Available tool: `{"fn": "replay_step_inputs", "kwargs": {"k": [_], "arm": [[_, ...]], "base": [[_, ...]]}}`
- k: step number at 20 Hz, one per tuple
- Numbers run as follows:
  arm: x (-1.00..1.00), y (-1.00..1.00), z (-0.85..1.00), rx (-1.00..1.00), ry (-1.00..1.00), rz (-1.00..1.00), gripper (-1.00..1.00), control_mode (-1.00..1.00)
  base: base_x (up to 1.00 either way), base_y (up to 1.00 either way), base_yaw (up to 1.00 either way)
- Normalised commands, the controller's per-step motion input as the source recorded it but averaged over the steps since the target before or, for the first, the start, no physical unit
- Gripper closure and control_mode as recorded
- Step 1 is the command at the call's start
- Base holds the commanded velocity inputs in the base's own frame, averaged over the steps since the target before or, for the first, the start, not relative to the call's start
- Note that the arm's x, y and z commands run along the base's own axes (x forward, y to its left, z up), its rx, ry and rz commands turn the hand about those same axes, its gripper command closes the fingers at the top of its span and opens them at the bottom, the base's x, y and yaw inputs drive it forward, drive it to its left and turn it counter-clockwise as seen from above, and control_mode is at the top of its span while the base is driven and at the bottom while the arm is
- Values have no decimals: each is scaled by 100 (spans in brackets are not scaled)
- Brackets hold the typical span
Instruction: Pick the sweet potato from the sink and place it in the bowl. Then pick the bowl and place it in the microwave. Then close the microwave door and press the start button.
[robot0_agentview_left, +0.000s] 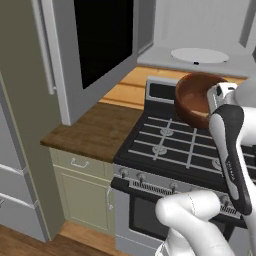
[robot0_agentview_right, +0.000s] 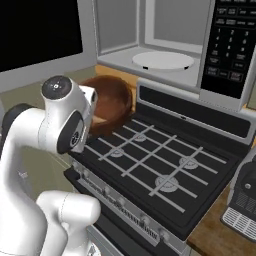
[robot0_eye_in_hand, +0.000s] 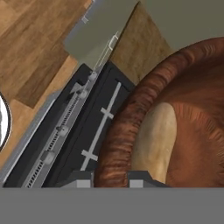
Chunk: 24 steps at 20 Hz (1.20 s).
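The bowl (robot0_agentview_left: 196, 99) hangs in the air above the back of the stove (robot0_agentview_left: 170, 145), lifted clear of the burner grates and tilted, its open side turned toward the left base camera. The gripper (robot0_eye_in_hand: 111, 180) holds it by the rim: in the hand view the two finger tips stand on either side of the bowl's ribbed wall at the bottom of the picture, the jaws narrow and closed on that wall. Inside the bowl, just beyond the finger tips, lies the sweet potato (robot0_eye_in_hand: 154, 142), a pale tan lump against the inner wall. In the right base view the bowl (robot0_agentview_right: 112, 102) sits just behind the white wrist, below and to the left of the microwave (robot0_agentview_right: 150, 37). The microwave door (robot0_agentview_left: 95, 45) stands swung open to the left, and the white turntable plate (robot0_agentview_right: 162, 60) lies bare inside.
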Motion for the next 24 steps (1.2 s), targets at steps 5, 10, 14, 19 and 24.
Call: {"fn": "replay_step_inputs", "kwargs": {"k": [5, 10, 14, 19, 24], "arm": [[2, 1, 73, 0, -4, -14, 100, -100], [9, 0, 61, -2, 0, -20, 100, -100], [11, 0, 53, 0, -9, -20, 100, -100], [35, -9, 38, 0, -17, -13, 100, -100], [63, -4, 23, 0, -1, -4, 100, -100]], "base": [[0, 0, 0], [0, 0, 0], [0, 0, 0], [0, 0, 0], [0, 0, 0]]}}
